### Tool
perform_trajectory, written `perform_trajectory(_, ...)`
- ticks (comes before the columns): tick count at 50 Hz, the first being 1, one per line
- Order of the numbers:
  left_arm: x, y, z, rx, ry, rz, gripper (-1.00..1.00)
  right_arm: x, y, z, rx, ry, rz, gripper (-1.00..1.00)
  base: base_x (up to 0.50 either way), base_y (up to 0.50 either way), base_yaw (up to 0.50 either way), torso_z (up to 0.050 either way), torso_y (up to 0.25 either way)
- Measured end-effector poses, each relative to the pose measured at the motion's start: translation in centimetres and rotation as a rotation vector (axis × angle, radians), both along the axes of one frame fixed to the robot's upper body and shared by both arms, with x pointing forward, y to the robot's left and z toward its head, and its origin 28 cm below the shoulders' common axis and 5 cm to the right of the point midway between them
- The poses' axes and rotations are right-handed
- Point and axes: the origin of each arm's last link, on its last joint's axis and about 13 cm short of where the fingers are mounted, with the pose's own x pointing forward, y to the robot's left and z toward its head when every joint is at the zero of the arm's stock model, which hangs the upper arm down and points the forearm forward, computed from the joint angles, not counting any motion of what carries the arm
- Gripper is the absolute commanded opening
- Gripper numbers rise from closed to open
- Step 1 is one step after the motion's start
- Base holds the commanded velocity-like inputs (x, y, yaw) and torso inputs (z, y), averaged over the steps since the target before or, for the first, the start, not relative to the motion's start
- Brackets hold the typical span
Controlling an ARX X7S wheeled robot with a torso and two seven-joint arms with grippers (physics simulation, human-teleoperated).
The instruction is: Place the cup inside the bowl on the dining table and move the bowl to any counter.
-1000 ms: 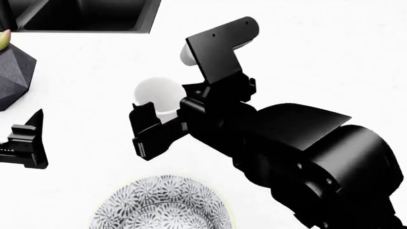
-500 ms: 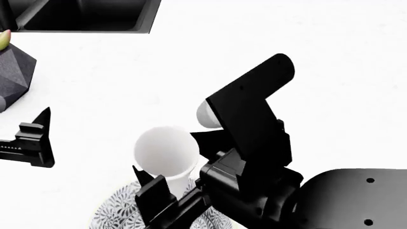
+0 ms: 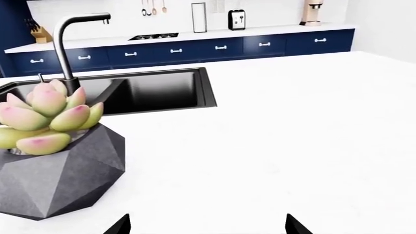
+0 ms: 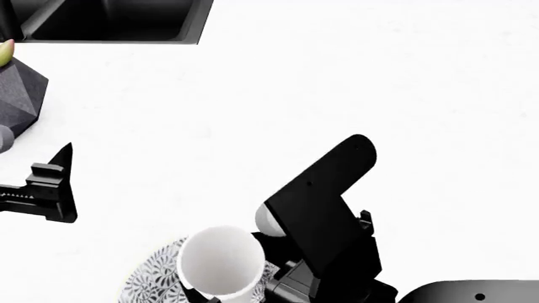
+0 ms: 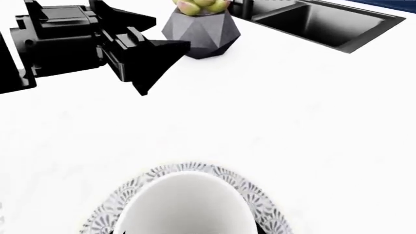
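**Now the cup hung over the bowl**

A second before, the cup (image 4: 219, 262) sat farther up the table (image 4: 421, 76), well apart from the bowl (image 4: 151, 278). Half a second before, it was just at the bowl's edge. At this moment it was right above the bowl, carried there by the right gripper (image 4: 252, 290). In the right wrist view the white cup (image 5: 185, 204) filled the middle of the ring made by the bowl's patterned rim (image 5: 260, 200).

That was good news for the job. The cup seemed lined up, so the next thing was likely to lower it and let go. I could not tell if it was already touching the bottom of the bowl.

The cup stood upright. Its long side ran up and down, and its open mouth pointed up at the head camera.

The right gripper appeared to be squeezing the cup, though its tips were mostly hidden. The left gripper (image 4: 47, 189) waited off to the side with nothing in it, fingers (image 3: 120, 225) spread apart, near the grey vase (image 3: 58, 170) with the plant.
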Motion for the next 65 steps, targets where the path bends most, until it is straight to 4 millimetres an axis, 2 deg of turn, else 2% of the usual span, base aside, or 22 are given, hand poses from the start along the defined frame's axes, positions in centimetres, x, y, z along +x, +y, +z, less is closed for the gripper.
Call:
perform_trajectory(5,0.0,0.0,-0.1,0.0,0.001,-0.001,1.0,-0.1,0.1,-0.4,-0.004,0.012,0.004,-1.0,0.0,0.0,0.0,0.0,0.0)
perform_trajectory(6,0.0,0.0,-0.1,-0.001,0.001,-0.001,1.0,-0.1,0.1,-0.4,-0.005,0.014,0.004,1.0,0.0,0.0,0.0,0.0,0.0)
perform_trajectory(26,0.0,-0.2,0.0,0.0,0.001,-0.008,1.0,-0.5,0.2,-0.5,-0.001,0.018,0.015,1.0,0.0,0.0,0.0,0.0,0.0)
perform_trajectory(48,0.1,-0.4,0.1,0.001,0.0,-0.015,1.0,-0.1,-1.7,2.2,0.115,-0.003,-0.094,1.0,0.0,0.0,0.0,0.0,0.0)
perform_trajectory(65,0.3,-0.5,-0.3,-0.003,0.007,-0.019,1.0,0.9,-4.2,0.4,0.179,0.197,-0.239,1.0,0.0,0.0,0.0,0.0,0.0)
